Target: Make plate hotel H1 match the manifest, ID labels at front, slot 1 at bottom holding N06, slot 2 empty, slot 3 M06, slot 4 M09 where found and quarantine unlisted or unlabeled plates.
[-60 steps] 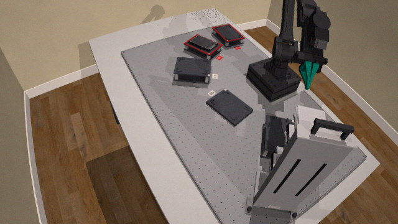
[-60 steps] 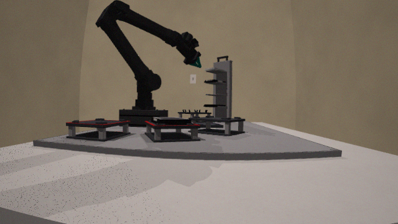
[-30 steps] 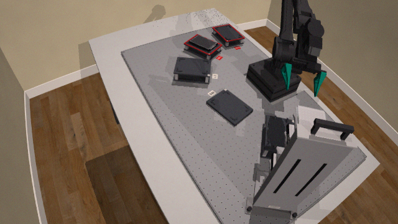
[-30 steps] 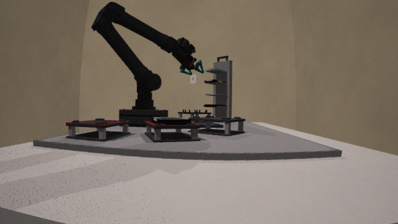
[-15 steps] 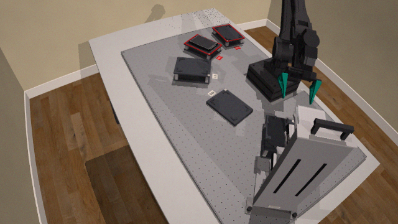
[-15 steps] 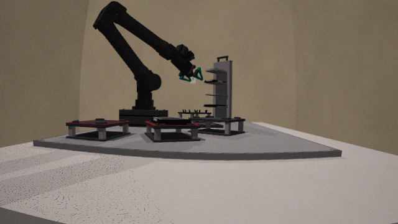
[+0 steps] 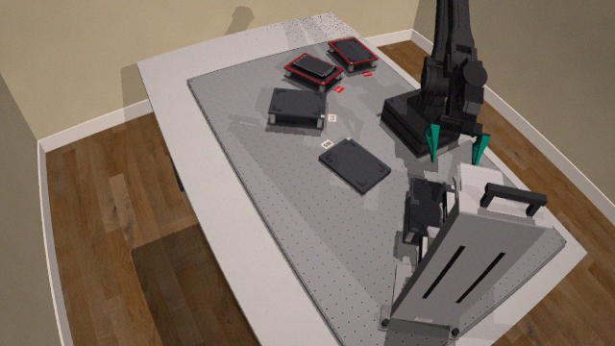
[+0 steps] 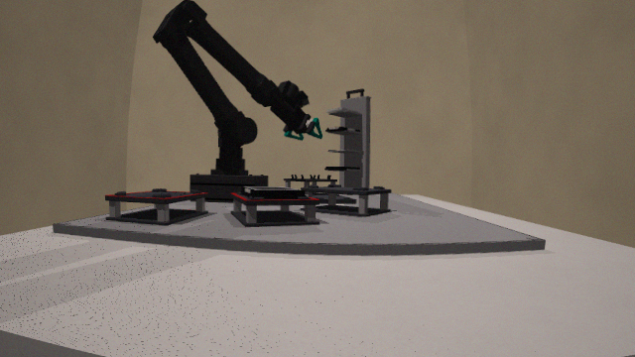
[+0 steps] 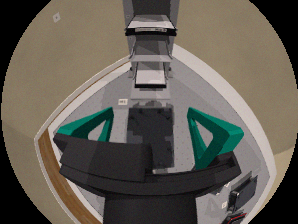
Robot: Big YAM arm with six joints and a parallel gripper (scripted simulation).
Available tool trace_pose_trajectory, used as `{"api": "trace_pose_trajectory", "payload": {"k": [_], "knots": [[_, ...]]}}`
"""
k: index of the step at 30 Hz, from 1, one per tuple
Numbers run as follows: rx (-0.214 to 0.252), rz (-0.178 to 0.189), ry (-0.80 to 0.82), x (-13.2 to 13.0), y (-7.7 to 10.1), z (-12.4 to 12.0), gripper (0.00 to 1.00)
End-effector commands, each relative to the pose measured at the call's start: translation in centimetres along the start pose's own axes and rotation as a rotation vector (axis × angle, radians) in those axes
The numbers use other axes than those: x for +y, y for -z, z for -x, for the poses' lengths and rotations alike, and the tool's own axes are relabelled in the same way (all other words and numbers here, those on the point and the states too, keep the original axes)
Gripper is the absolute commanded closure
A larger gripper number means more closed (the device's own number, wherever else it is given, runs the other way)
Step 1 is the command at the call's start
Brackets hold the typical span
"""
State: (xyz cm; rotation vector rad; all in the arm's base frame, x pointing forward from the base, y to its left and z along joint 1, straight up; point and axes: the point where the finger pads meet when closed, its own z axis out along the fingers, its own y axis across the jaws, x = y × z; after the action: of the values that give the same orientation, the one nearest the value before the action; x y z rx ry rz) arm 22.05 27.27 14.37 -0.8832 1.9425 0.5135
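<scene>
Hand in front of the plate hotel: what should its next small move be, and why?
Probably a short advance straight toward the hotel, keeping the fingers wide. The hand is open and empty, hanging off the shelf fronts at about the height of an upper shelf holding a dark plate. The wrist view shows the shelves centred ahead but too far off to read any label.

Tan walls (image 7: 96, 53), white baseboard, wood plank floor (image 7: 110, 202) (brown).
</scene>
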Motion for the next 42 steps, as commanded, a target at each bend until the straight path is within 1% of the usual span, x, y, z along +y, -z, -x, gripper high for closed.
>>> {"api": "trace_pose_trajectory", "payload": {"k": [1, 7, 9, 10, 11, 24, 26, 27, 28, 36, 37, 39, 40, 42], "knots": [[-0.026, 0.004, -0.010, 0.3, -0.5, 0.1, 0.00], [-0.025, 0.004, -0.009, 0.3, -1.3, -1.8, 0.00], [-0.025, 0.004, -0.009, 0.3, -1.3, -1.8, 0.00], [-0.044, 0.005, -0.010, 0.3, -1.5, -1.0, 0.00], [-0.025, 0.005, -0.009, 0.3, -1.5, -2.5, 0.00], [-0.022, 0.004, -0.009, 0.2, -3.4, -6.6, 0.00], [-0.022, 0.004, -0.009, 0.2, -3.4, -6.6, 0.00], [-0.051, 0.005, -0.011, 0.4, -4.0, -5.2, 0.00], [-0.022, 0.004, -0.009, 0.3, -3.7, -7.2, 0.00], [-0.019, 0.004, -0.009, 0.3, -4.9, -9.6, 0.00], [-0.056, 0.005, -0.011, 0.3, -5.9, -7.5, 0.00], [-0.056, 0.002, -0.011, 0.2, -6.2, -7.3, 0.00], [-0.082, 0.002, -0.012, 0.2, -6.0, -6.4, 0.00], [-0.082, 0.001, -0.012, 0.1, -6.1, -6.3, 0.00]]}}
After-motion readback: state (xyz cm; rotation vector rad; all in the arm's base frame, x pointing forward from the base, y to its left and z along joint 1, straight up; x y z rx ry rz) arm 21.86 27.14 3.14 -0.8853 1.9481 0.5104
